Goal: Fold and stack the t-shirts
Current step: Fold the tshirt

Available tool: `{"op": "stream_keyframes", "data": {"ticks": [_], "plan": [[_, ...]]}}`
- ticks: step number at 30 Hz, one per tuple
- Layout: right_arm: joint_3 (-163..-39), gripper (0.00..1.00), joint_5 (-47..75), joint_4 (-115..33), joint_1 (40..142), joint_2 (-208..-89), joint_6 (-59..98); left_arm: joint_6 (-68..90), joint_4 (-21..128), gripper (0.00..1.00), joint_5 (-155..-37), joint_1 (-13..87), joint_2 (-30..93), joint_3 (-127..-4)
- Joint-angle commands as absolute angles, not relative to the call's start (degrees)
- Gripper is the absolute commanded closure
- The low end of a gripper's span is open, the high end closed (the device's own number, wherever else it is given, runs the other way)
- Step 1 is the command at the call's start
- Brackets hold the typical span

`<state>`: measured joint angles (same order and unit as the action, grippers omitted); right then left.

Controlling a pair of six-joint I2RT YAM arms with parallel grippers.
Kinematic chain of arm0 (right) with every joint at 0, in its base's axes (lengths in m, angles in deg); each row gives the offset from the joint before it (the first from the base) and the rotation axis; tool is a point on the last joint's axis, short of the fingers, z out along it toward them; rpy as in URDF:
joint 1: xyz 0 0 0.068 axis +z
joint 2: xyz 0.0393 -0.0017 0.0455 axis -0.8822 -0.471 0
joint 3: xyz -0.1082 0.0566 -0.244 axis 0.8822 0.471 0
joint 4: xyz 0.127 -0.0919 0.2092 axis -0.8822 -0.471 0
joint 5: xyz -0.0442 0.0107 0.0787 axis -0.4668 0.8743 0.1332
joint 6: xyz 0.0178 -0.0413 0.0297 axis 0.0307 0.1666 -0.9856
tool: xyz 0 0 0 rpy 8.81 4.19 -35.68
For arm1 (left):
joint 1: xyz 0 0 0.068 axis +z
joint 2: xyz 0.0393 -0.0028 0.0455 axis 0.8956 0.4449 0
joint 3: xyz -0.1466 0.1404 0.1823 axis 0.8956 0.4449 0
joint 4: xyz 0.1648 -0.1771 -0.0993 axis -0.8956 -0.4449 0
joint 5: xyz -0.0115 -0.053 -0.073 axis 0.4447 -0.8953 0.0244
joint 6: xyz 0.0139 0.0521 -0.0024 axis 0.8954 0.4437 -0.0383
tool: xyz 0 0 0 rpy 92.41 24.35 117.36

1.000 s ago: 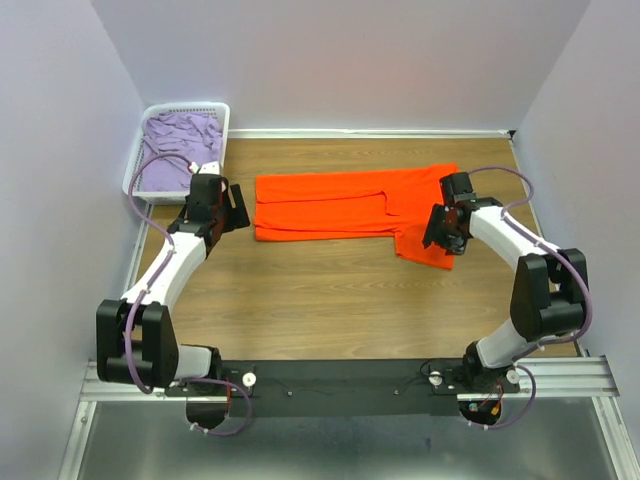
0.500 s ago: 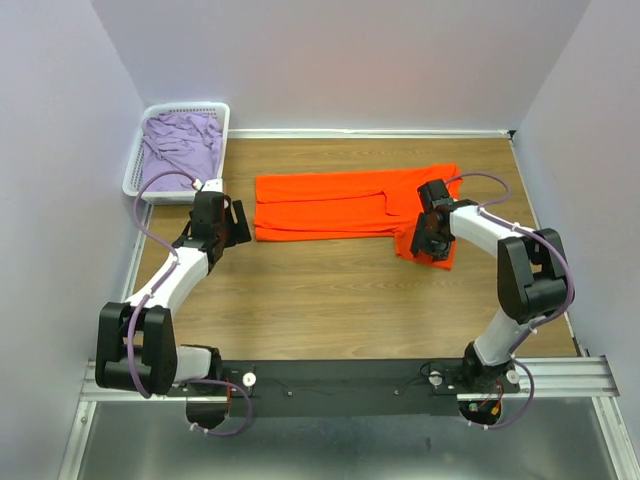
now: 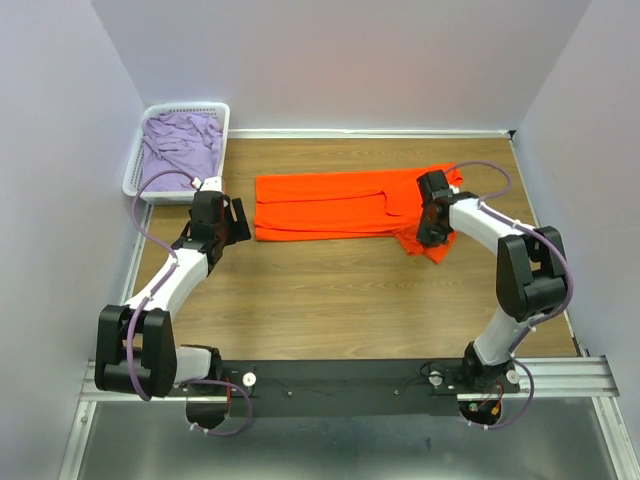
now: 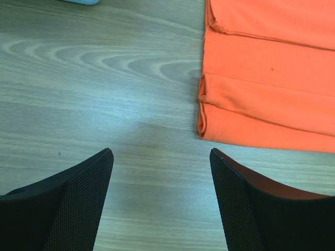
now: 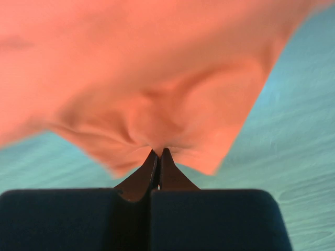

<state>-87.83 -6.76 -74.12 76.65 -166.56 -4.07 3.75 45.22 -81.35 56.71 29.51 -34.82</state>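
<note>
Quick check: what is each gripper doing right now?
Left gripper: open, holding nothing, just off the orange t-shirt edge.
Right gripper: shut on the orange t-shirt.

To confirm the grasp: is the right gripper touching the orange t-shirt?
Touching. The right wrist view shows the right gripper shut, its fingertips pinching a fold of the orange t-shirt.

Even bright light; right wrist view blurred

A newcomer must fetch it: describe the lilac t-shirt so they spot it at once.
Find the wooden table; at its far-left corner stands a white lattice basket. The lilac t-shirt lies crumpled inside it. Unlike the orange t-shirt lying flat on the table, it is pale and bunched up.
</note>
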Motion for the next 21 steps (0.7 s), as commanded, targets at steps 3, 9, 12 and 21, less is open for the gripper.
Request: {"op": "stream_keyframes", "data": {"ticks": [3, 9, 12, 21], "plan": [[-100.6, 0.99, -10.3, -75.9, 76.9, -170.0, -1.5, 4.4, 46.5, 0.18, -80.8, 56.3, 27.7, -34.2], [-111.1, 0.99, -11.3, -76.8, 76.8, -177.0, 0.2, 4.5, 45.9, 0.18, -80.9, 56.3, 27.5, -34.3], [-117.1, 1.00, -11.3, -77.0, 76.1, -181.5, 0.8, 4.5, 45.6, 0.18, -81.0, 56.3, 26.9, -34.2], [-129.8, 0.99, -10.2, -77.1, 73.6, -191.1, 2.3, 3.6, 43.7, 0.18, -82.5, 56.2, 25.3, -33.8]]}}
